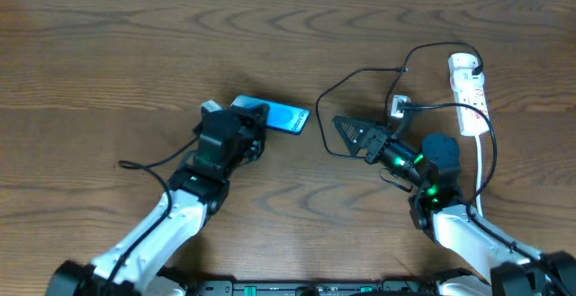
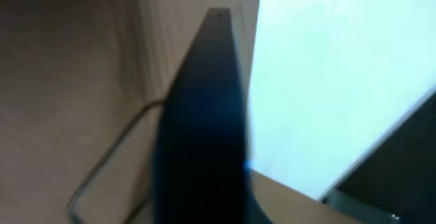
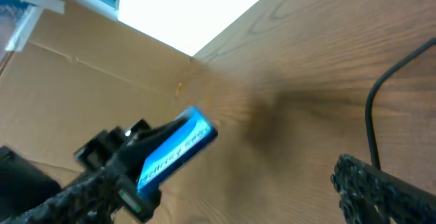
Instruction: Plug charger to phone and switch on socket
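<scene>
The phone (image 1: 286, 117) has a bright blue screen and lies left of centre. My left gripper (image 1: 238, 127) is shut on its left end. In the left wrist view the phone is a dark blur beside the pale background. In the right wrist view the phone (image 3: 176, 148) is tilted in my left gripper's black jaws. My right gripper (image 1: 346, 134) is open and empty, right of the phone and pointing at it. The charger's thin black cable (image 1: 335, 89) loops behind it to the white socket. I cannot make out its connector tip. The white socket (image 1: 468, 89) lies at the far right.
A white lead (image 1: 490, 165) runs from the socket toward the table's front edge by my right arm. A thin black wire (image 1: 148, 163) lies left of my left arm. The charger cable also shows at the right in the right wrist view (image 3: 381, 88).
</scene>
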Available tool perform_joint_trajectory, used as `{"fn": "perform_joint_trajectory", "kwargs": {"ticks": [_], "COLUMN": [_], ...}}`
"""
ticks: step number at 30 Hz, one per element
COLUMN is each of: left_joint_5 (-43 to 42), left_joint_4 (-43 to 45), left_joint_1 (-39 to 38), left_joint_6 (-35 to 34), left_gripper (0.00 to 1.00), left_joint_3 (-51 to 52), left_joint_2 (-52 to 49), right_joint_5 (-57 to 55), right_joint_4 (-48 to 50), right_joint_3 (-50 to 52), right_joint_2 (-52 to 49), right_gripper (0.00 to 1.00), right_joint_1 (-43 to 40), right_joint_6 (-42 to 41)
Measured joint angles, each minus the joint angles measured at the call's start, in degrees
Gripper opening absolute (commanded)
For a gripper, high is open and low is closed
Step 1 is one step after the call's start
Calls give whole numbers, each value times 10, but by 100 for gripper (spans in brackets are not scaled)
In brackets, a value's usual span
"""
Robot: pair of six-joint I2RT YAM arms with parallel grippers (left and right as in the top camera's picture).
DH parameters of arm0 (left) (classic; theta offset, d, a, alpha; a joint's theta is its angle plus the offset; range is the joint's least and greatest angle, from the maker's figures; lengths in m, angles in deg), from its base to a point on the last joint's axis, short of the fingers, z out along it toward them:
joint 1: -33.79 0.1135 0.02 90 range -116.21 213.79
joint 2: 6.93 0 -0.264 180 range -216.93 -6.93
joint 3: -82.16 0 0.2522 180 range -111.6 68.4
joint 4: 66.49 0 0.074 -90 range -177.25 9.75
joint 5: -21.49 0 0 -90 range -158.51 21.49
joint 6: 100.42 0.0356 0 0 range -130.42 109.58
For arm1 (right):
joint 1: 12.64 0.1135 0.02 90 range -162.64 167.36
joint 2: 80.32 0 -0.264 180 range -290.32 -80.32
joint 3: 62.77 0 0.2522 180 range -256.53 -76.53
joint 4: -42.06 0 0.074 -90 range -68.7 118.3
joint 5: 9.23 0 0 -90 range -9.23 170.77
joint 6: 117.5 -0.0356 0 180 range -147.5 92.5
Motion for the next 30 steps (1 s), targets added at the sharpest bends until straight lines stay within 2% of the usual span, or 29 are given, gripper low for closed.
{"fn": "perform_joint_trajectory", "kwargs": {"ticks": [4, 8, 9, 10, 11, 13, 16, 19, 23, 30], "left_joint_5": [-45, -101, -116, -136, -151, -175, -203, -243, -290, -362], "left_joint_4": [25, 26, 26, 26, 26, 26, 16, -38, -109, -117], "left_joint_1": [0, 0, 0, 0, 0, 0, 0, 0, 0, 1], "left_joint_6": [-21, -24, -22, -15, -11, 10, 44, 94, 156, 221], "left_gripper": [6, 7, 7, 7, 8, 7, 8, 7, 7, 8], "left_joint_3": [-27, -73, -83, -96, -106, -115, -116, -122, -122, -122], "left_joint_2": [-71, -144, -159, -176, -188, -199, -201, -201, -201, -201], "right_joint_5": [-3, -47, -62, -96, -109, -163, -275, -369, -431, -424], "right_joint_4": [-77, -229, -276, -368, -389, -521, -708, -831, -914, -942], "right_joint_3": [-2, -7, -12, -23, -26, -64, -148, -249, -348, -437], "right_joint_2": [54, 147, 169, 212, 226, 265, 307, 314, 289, 177], "right_gripper": [99, 99, 99, 99, 99, 99, 99, 99, 99, 99], "right_joint_1": [-5, -5, -6, -6, -6, -6, -6, -6, -6, -6], "right_joint_6": [19, 52, 61, 77, 83, 103, 123, 133, 138, 136]}}
